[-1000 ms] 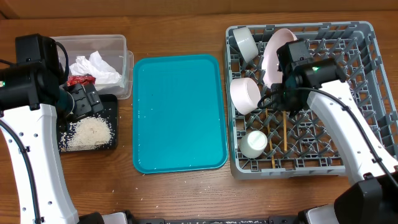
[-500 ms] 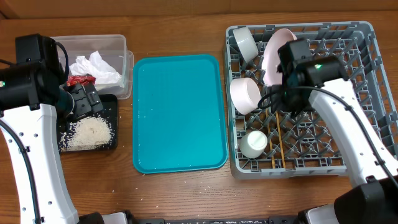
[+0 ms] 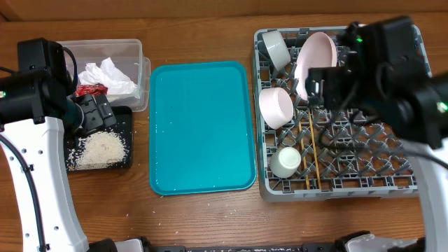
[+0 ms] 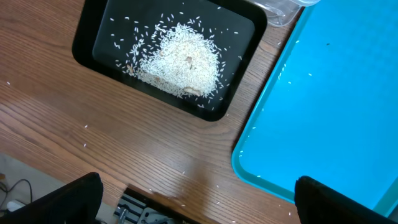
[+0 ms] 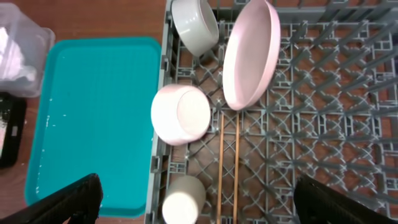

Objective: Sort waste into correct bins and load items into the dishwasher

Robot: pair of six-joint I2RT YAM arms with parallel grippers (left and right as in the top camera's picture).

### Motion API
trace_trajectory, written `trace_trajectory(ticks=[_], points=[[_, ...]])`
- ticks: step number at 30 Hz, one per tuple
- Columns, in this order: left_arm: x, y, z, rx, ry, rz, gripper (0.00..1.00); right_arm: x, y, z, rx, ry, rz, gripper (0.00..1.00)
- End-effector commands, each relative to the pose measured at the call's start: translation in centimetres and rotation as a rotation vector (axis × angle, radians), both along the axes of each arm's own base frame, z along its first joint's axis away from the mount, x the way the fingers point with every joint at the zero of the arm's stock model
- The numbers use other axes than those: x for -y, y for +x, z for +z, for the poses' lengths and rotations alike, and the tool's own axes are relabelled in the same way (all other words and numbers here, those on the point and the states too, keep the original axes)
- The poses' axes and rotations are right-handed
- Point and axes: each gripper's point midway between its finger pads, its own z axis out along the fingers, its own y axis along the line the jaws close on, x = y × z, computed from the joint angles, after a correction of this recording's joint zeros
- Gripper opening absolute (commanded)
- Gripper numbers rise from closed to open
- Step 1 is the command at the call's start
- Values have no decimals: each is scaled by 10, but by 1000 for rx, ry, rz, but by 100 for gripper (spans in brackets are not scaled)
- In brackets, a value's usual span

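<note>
The grey dishwasher rack point(image 3: 336, 190) holds a pale pink plate point(image 3: 313, 56) on edge, two white bowls point(image 3: 275, 106) point(image 3: 276, 49), a small white cup point(image 3: 285, 161) and two chopsticks point(image 3: 313, 157) lying side by side. My right gripper point(image 3: 329, 87) hangs high over the rack and is open and empty; its wrist view looks down past it point(image 5: 199, 205) at the chopsticks point(image 5: 228, 168) and cup point(image 5: 182, 198). The clear tub point(image 3: 133, 52) holds the white napkin point(image 3: 108, 75) and red wrapper point(image 3: 89, 89). Rice point(image 3: 101, 149) lies in the black tray point(image 3: 126, 122). My left gripper point(image 3: 94, 112) hovers there, open.
A teal serving tray point(image 3: 201, 126) lies between the bins and the rack, bare apart from a few specks. In the left wrist view, stray rice grains dot the wooden table point(image 4: 124, 143) near its front edge, between the black tray point(image 4: 87, 37) and the teal tray point(image 4: 336, 93).
My right gripper opened and let go of a chopstick, which now lies beside the other in the rack. That arm then rose up and away. The left arm has not moved.
</note>
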Motion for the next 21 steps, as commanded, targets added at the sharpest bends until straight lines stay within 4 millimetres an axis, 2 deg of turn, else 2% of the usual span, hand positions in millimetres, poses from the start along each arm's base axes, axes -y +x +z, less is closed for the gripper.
trace_trajectory(ticks=[1, 5, 15, 18, 21], points=[[0, 1, -1, -4, 5, 5, 100, 5, -15, -7, -63, -20, -4, 100], [0, 1, -1, -4, 5, 4, 100, 15, -20, 1, -41, 16, -74, 100], [0, 1, -1, -5, 6, 5, 100, 39, -7, 65, 350, 57, -92, 100], [0, 1, -1, -4, 5, 5, 100, 45, -6, 69, 472, 104, -104, 100], [0, 1, -1, -4, 5, 5, 100, 50, -7, 58, 567, 132, -114, 100]])
